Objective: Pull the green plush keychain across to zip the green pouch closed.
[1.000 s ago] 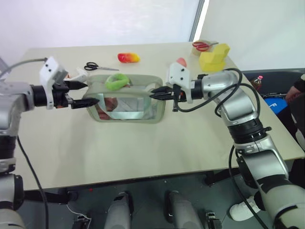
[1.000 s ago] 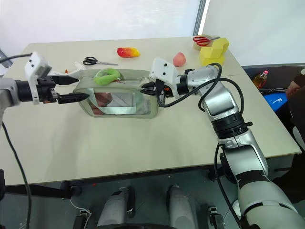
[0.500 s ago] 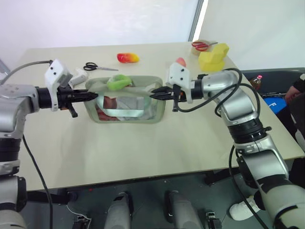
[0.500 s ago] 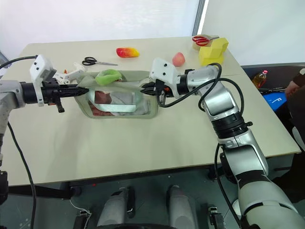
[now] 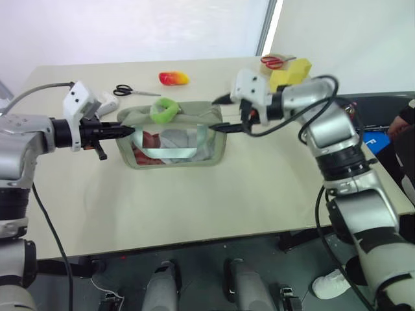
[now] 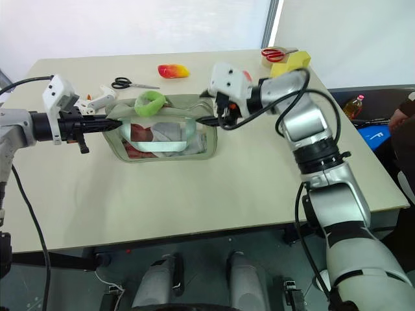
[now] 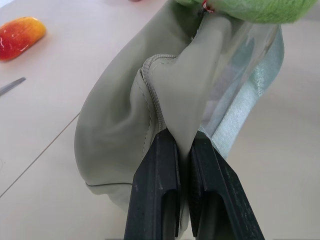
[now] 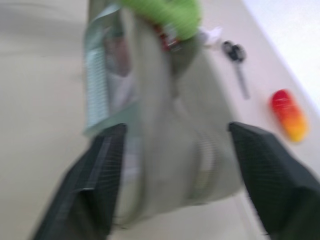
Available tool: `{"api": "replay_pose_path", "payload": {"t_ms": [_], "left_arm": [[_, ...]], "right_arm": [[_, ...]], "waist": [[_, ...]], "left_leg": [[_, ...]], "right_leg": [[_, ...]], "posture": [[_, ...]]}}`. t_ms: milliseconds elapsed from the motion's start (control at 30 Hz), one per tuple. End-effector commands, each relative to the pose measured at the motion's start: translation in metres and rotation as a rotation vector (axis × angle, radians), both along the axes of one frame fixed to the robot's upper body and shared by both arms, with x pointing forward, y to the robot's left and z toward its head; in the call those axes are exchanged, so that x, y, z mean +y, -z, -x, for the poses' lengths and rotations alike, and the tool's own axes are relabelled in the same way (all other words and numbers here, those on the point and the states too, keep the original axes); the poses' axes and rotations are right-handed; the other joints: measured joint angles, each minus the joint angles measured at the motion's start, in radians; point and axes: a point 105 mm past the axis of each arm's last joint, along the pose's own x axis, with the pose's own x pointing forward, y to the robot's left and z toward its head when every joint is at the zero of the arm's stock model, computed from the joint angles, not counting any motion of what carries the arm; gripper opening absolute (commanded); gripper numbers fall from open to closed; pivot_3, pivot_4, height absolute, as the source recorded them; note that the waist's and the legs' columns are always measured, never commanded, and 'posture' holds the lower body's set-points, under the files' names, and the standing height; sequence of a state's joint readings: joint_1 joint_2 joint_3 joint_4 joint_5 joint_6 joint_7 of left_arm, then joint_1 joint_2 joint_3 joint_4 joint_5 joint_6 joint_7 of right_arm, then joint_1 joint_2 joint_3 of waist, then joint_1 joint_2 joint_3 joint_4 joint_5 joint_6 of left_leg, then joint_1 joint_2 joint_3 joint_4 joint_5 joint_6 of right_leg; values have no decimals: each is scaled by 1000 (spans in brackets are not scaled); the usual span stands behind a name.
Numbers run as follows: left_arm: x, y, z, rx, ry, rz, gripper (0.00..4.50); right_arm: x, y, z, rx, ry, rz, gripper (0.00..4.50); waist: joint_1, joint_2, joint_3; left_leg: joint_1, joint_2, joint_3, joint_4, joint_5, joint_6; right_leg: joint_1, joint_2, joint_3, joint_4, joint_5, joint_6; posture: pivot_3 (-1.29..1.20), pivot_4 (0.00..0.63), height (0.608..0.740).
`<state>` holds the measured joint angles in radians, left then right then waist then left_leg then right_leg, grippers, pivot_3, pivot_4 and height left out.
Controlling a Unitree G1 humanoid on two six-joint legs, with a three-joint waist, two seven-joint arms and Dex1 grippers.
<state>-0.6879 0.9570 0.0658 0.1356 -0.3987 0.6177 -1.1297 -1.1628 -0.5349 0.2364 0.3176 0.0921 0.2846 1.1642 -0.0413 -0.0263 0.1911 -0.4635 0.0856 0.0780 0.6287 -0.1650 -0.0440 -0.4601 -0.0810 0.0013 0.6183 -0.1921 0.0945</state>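
Since the earlier frame the right gripper (image 5: 222,114) has let go of the pouch's end, risen a bit & spread its two black fingers wide, now straddling that end w/o pinching it; the left gripper (image 5: 127,130), open a sec ago, has clamped narrow on the opposite end's seam. The sage-green soft fabric pouch (image 5: 174,137), rectangular w/ rounded corners, clear glossy plastic front window & pale blue satin strap, stands on the beige tabletop (image 5: 194,194) between both arms, approx. centre. The lime-green fuzzy plush keychain (image 5: 163,110), curled oval, sits on the pouch's top edge, nearer the left gripper's end. Beyond it on the table: black-handled scissors (image 5: 133,91), a glossy red-yellow toy (image 5: 174,78), a yellow blocky foam piece (image 5: 290,74).
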Motion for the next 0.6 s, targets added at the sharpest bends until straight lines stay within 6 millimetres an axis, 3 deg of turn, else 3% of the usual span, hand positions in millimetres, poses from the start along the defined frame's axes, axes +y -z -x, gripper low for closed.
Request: {"api": "replay_pose_path", "payload": {"t_ms": [33, 133, 267, 467, 600], "left_arm": [[-2, -13, 3, -65, 13, -22, 0], [-2, -14, 3, -65, 16, -23, 0], [-4, -14, 3, -67, 19, -26, 0], [-6, -14, 3, -67, 25, -27, 0], [-6, -16, 3, -70, 24, -24, 0]], "right_arm": [[22, -29, 18, -80, -98, -63, 3992], [45, -29, 29, -76, -157, -104, 3992], [76, -12, 35, -89, -198, -110, 3992], [93, 5, 26, -134, -193, -65, 3992], [93, 12, 17, -157, -171, -40, 3992]], "waist": [[0, 0, 0], [-2, 0, 0], [-2, 0, 0], [2, -1, 0], [0, 0, 0]], "left_leg": [[0, 0, 0, 0, 0, 0], [0, 0, 0, 0, 0, 0], [0, 0, 0, 0, 0, 0], [-1, 0, 0, 2, 0, 0], [-1, 0, 0, 0, 0, 0]], "right_leg": [[0, 0, 0, 0, 0, 0], [0, 0, 0, 0, 0, 0], [0, 0, 0, 1, 0, 0], [1, 0, 0, -1, 0, 0], [0, 0, 0, 0, 0, 0]], "posture": [[0, 150, 740], [0, 150, 740], [0, 150, 740], [0, 150, 740], [0, 150, 740]]}}
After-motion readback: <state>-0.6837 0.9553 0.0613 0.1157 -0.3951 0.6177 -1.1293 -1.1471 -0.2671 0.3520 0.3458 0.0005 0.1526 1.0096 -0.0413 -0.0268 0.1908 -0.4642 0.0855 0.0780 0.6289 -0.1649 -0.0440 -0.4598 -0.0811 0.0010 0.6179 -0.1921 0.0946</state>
